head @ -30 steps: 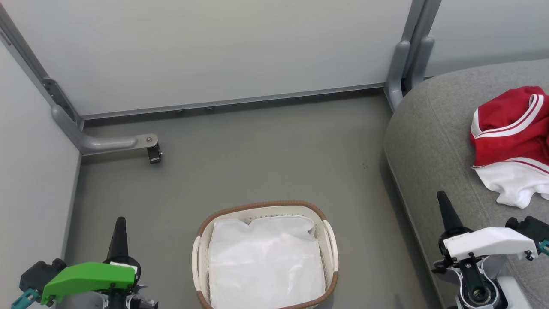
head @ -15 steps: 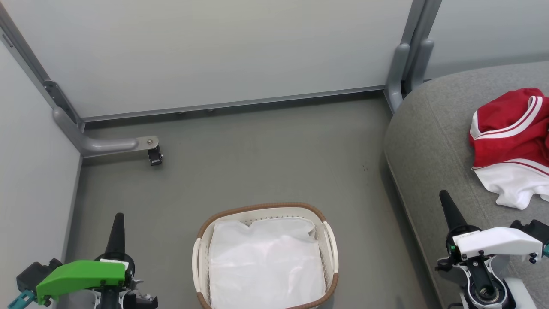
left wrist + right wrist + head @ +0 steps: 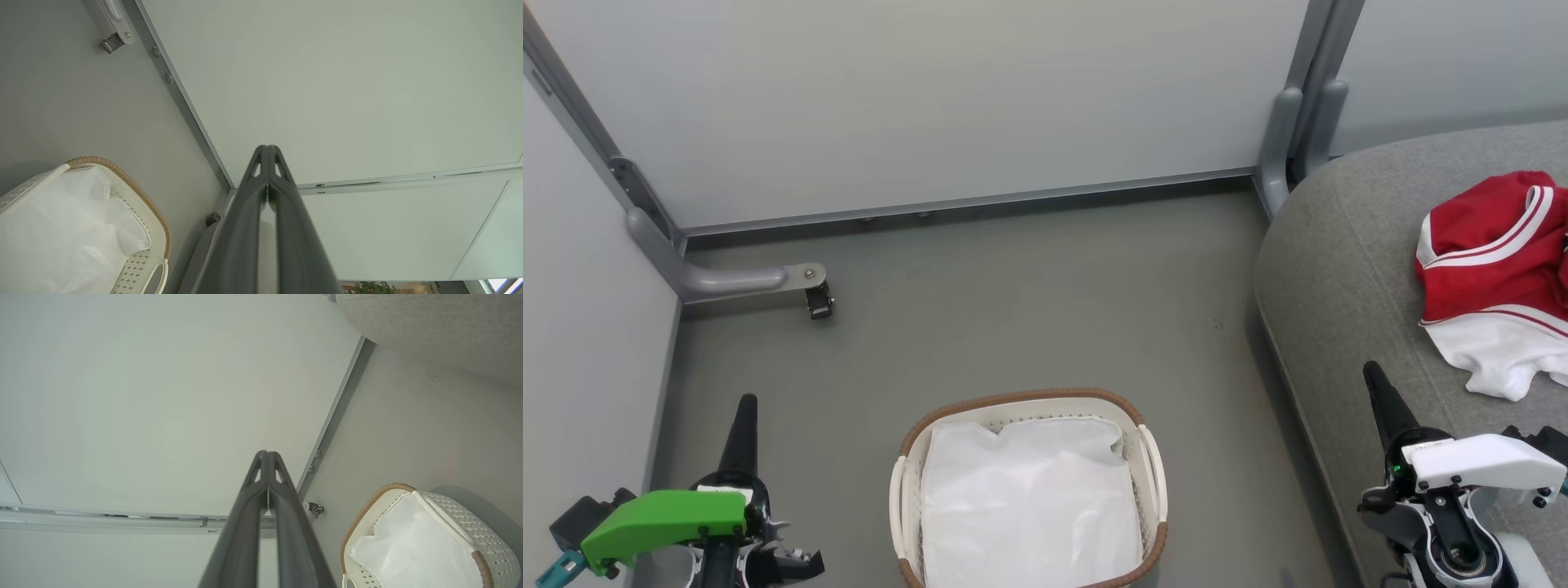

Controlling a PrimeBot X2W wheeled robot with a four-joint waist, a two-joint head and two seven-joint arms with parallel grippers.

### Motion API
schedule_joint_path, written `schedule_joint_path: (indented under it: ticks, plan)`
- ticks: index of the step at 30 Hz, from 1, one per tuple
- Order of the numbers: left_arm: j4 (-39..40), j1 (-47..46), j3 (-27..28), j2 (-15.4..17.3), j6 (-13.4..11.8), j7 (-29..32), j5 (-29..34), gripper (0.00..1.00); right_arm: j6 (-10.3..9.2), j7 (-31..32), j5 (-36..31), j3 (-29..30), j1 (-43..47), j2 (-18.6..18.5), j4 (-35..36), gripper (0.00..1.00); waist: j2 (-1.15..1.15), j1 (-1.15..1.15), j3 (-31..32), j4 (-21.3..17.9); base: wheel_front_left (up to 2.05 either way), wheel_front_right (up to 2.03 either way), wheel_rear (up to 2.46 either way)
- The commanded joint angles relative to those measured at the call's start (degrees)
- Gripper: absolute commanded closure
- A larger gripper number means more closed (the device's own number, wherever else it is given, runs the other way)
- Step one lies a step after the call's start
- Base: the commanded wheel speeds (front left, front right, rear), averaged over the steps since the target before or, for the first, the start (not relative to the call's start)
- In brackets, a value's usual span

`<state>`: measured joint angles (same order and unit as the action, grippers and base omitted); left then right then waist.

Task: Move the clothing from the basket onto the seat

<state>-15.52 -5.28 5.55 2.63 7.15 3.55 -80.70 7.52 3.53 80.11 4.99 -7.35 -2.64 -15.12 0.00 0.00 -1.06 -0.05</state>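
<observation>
The clothing (image 3: pixel 1490 273) — red, with white trim and stripes and a white part spread at its near edge — is seen lying crumpled on the seat (image 3: pixel 1339 269). It lies at the right border of the head view, where it is cut off by the frame. The basket (image 3: pixel 1023 398) is set on the grey floor (image 3: pixel 1013 286), left of the seat and apart from it, between the two grippers. Its inside is covered by a crumpled white sheet (image 3: pixel 1029 506).

The left gripper (image 3: pixel 746 404) is held low at the lower left, over the floor, left of the basket and well apart from it. Its two dark fingers (image 3: pixel 286 212) are pressed together to a single point, and nothing is gripped between them. In the left wrist view they are aimed at the pale wall panel (image 3: pixel 347 81), with the basket's brown rim seen at the lower left.

The right gripper (image 3: pixel 1374 377) is held at the lower right, seen against the near part of the seat and apart from the clothing. It is likewise clenched on nothing — in the right wrist view its fingers (image 3: pixel 290 522) are seen meeting at the tip. The basket is seen there at the lower right and the seat's rounded edge at the upper right.

A grey metal bracket (image 3: pixel 735 279) is fixed at the foot of the left wall.
</observation>
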Motion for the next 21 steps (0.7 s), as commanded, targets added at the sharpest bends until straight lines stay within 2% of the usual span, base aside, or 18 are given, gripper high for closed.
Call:
schedule_joint_path:
  ticks: [1, 21]
  plan:
    - [0.38, -0.99, 0.33, 0.37, 0.47, 0.42, -1.32, 1.00, -0.04, 0.43, 1.37, 0.32, 0.80, -0.32, 0.56, 1.00, 0.00, 0.00, 0.04, 0.00, 0.00, 0.00, 0.00]
    - [1.41, -1.39, 1.00, 0.41, 0.48, 2.59, -9.59, 1.00, -0.03, 2.61, 10.06, 1.38, 1.23, -0.37, 1.10, 1.00, 0.00, 0.00, 0.68, 0.04, 0.00, 0.00, 0.00]
